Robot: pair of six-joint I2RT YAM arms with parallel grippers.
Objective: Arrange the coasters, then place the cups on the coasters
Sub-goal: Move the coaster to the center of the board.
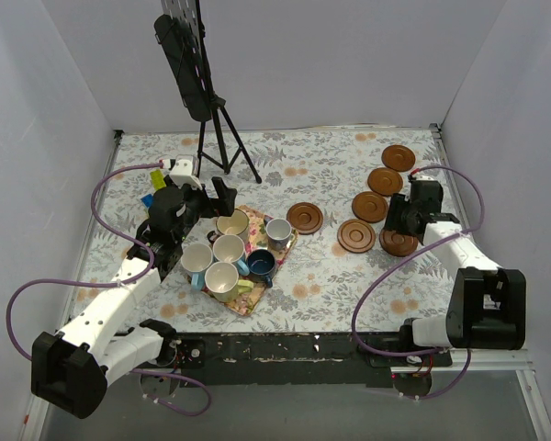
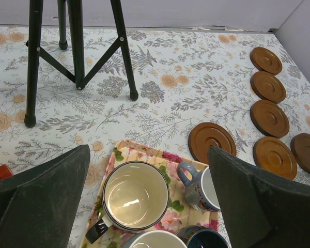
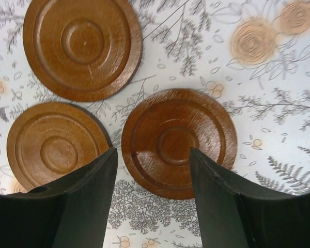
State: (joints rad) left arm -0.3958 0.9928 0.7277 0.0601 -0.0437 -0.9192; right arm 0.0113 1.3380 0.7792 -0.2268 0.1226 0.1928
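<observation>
Six brown coasters lie on the tablecloth: three in a diagonal row [image 1: 398,157], [image 1: 385,181], [image 1: 369,207], one more [image 1: 356,236], one further left [image 1: 305,218], and one [image 1: 399,243] under my right gripper [image 1: 399,228]. In the right wrist view that coaster [image 3: 178,142] lies flat between and beyond the open fingers of the right gripper [image 3: 153,152], which touch nothing. Several cups stand on the floral tray [image 1: 248,301]. My left gripper [image 1: 220,197] hangs wide open over the cream cup [image 2: 136,195], beside the grey-white cup [image 2: 206,188] and the navy cup [image 1: 261,265].
A black tripod [image 1: 222,138] carrying a dark device stands at the back left. Coloured toy blocks [image 1: 156,179] lie left of the left gripper. White walls close in the table on three sides. The right arm's cable loops over the right edge.
</observation>
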